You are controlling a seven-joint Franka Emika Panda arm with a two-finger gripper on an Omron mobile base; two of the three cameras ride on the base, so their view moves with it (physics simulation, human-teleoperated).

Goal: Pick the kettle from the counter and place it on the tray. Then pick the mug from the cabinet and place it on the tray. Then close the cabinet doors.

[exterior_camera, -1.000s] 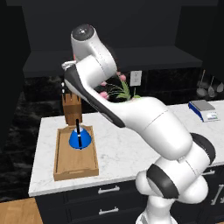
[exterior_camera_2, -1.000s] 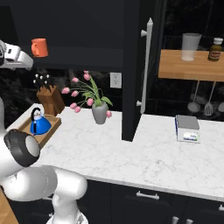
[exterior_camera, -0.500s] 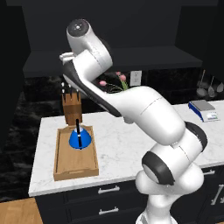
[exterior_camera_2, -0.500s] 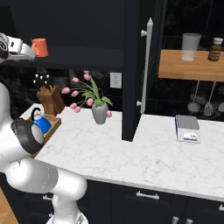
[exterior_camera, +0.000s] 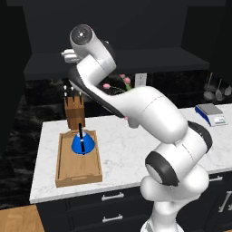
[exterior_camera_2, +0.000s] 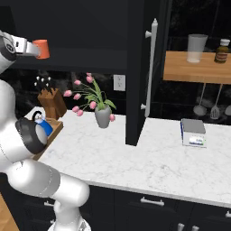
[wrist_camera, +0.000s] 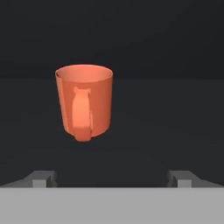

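I have the end effector (wrist_camera: 112,178) spread wide and holding nothing, raised to the dark cabinet shelf (wrist_camera: 175,113) and facing the orange-red mug (wrist_camera: 84,101). The mug stands upright on that shelf, handle turned toward me, ahead of the fingertips and apart from them. Down on the desk (exterior_camera: 131,149), the blue kettle (exterior_camera: 82,142) sits inside the wooden tray (exterior_camera: 78,174), beside the knife block (exterior_camera: 74,115).

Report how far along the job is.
Done: the kettle sits on the tray. In hand: the open gripper faces the mug on the cabinet shelf, not gripping it. Left: mug to tray, then closing the cabinet doors.
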